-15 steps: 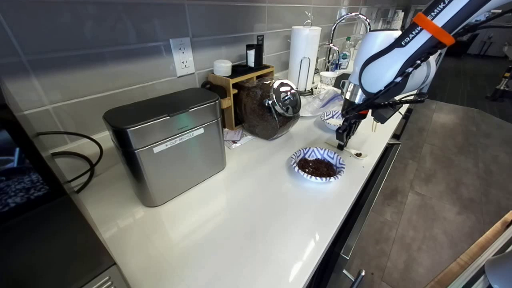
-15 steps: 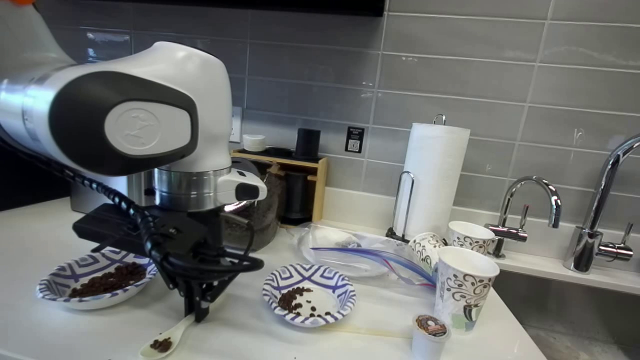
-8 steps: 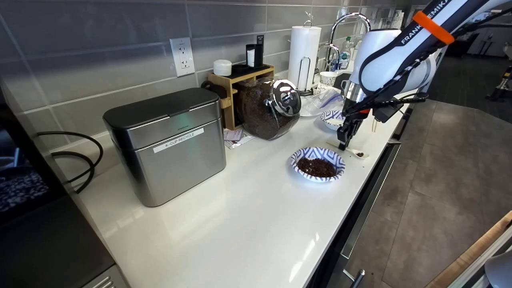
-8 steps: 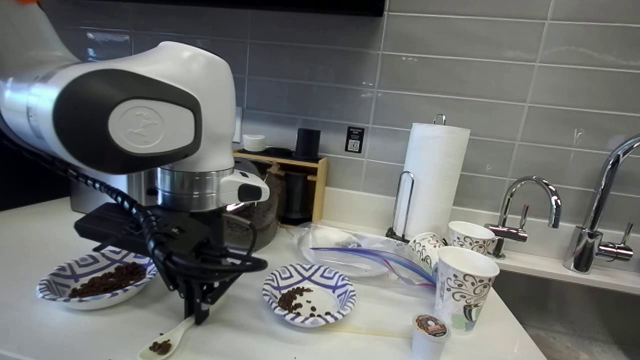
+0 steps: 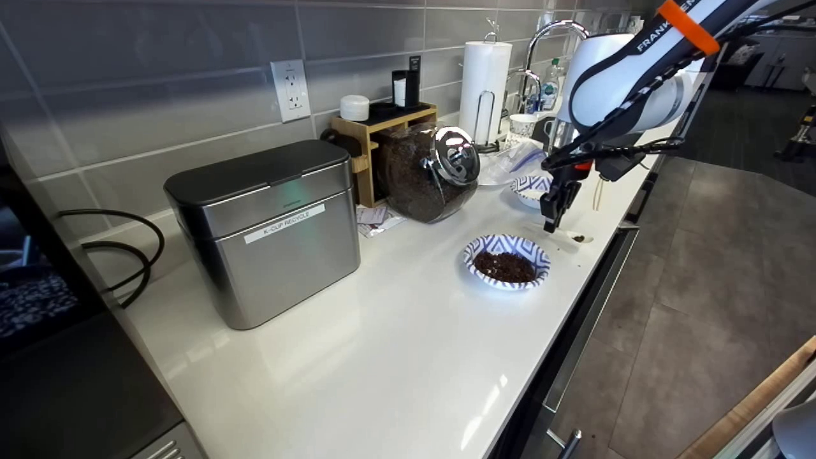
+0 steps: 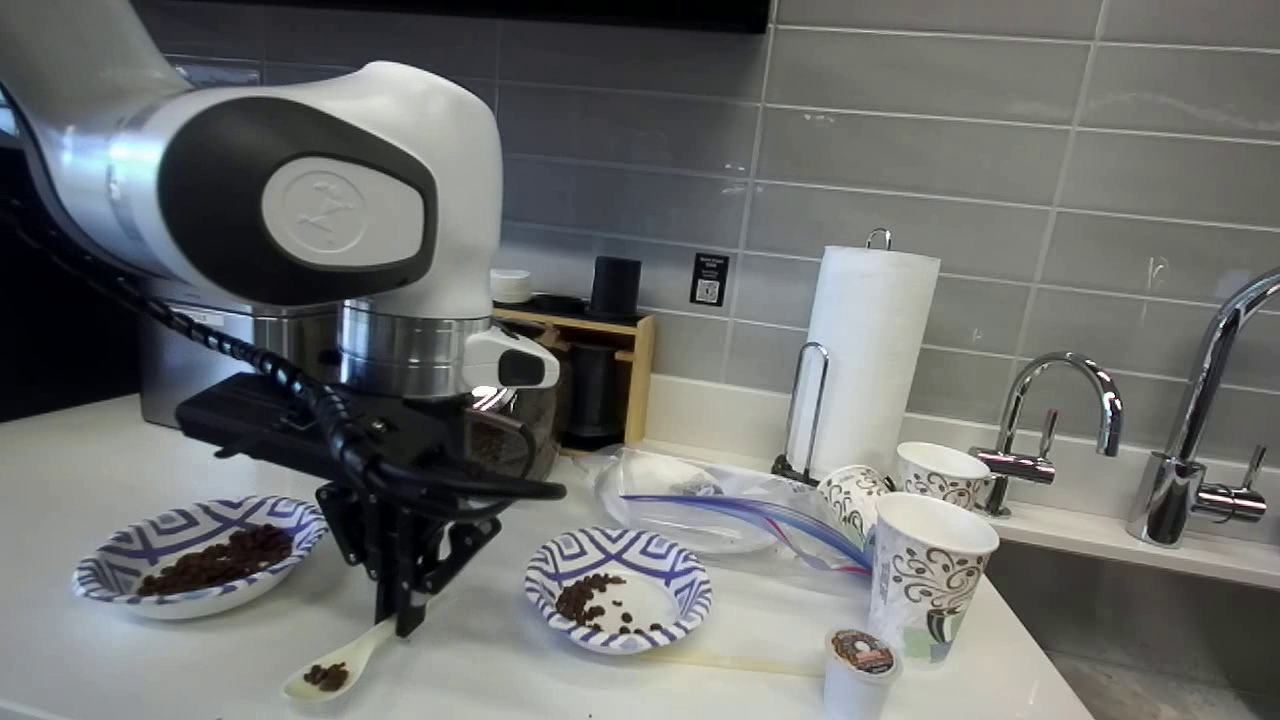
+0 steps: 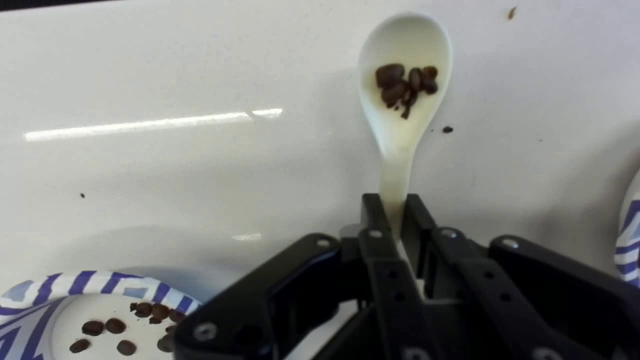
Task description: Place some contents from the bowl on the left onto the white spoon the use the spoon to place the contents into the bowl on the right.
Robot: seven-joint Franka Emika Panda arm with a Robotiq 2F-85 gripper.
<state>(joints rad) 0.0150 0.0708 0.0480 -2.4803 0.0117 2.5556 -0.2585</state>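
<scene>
My gripper [image 6: 402, 612] is shut on the handle of the white spoon [image 6: 362, 648], between the two bowls. In the wrist view the fingertips [image 7: 392, 207] pinch the handle, and the spoon's scoop [image 7: 406, 42] holds a small heap of brown beans [image 7: 404, 85]. The spoon seems slightly above the counter. The left bowl [image 6: 100, 583], blue-and-white patterned, holds many beans [image 6: 222, 562]; it also shows in an exterior view [image 5: 473, 255] and at the wrist view's right edge [image 7: 631, 245]. The right bowl [image 6: 690, 600] holds fewer beans; part shows in the wrist view [image 7: 82, 282].
Behind the right bowl lies a clear plastic bag [image 6: 640, 500]. To its right stand a coffee pod [image 6: 858, 680], paper cups [image 6: 930, 580] and a paper towel roll [image 6: 865, 360]. A glass jar [image 5: 414, 172] and steel bin [image 5: 287, 242] stand along the wall.
My gripper has risen a little and moved slightly towards the right bowl. The spoon has moved with it, and the beans remain in its scoop.
</scene>
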